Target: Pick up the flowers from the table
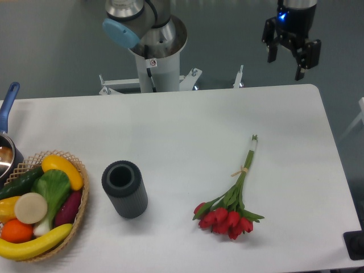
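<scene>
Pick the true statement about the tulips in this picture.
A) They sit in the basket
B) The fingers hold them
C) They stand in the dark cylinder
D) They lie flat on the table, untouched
D: the flowers lie on the table, far from the open gripper.

A robotics lab or test cell: a plain white table (170, 125) stands on a grey-blue floor, with the robot arm's pedestal (153, 62) bolted at the table's 12 o'clock edge. Props sit staged on it, a basket of toy vegetables (84, 199) at 8 o'clock.
</scene>
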Available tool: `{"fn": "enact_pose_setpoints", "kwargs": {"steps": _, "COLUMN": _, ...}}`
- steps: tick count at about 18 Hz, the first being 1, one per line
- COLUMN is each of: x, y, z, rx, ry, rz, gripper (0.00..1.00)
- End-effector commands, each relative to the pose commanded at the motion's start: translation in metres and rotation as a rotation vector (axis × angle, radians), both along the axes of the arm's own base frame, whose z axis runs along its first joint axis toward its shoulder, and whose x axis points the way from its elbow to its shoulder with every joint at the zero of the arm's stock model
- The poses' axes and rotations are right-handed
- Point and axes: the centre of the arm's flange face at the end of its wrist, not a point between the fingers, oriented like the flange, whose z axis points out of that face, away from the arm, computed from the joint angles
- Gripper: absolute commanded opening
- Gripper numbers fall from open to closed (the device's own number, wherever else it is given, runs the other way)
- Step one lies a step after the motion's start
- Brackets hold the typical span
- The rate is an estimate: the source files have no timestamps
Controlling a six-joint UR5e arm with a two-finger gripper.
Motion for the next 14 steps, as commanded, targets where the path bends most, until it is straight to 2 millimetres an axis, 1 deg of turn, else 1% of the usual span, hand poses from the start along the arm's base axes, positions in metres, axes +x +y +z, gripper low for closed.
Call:
{"fn": "enact_pose_setpoints", "kwargs": {"steps": 4, "x": -0.001, "y": -0.001, "z": 0.004, "rx": -0.005, "ry": 0.013, "rz": 0.006, "gripper": 1.0}}
{"fn": "enact_pose_setpoints", "kwargs": {"steps": 7, "x": 0.0, "y": 0.002, "z": 0.004, "rx": 0.02, "ry": -0.012, "rz": 0.087, "gripper": 1.0}}
{"fn": "enact_pose_setpoints", "kwargs": {"steps": 10, "x": 0.001, "y": 0.013, "z": 0.008, "rx": 0.067, "ry": -0.044, "rz": 0.224, "gripper": 1.0}}
{"fn": "enact_pose_setpoints", "kwargs": {"steps": 13, "x": 0.004, "y": 0.039, "z": 0.003, "rx": 0.104, "ry": -0.022, "rz": 0.269, "gripper": 1.0}}
{"fn": "enact_pose_setpoints", "kwargs": {"steps": 14, "x": 0.003, "y": 0.042, "z": 0.001, "rx": 0.114, "ry": -0.014, "rz": 0.29, "gripper": 1.0}}
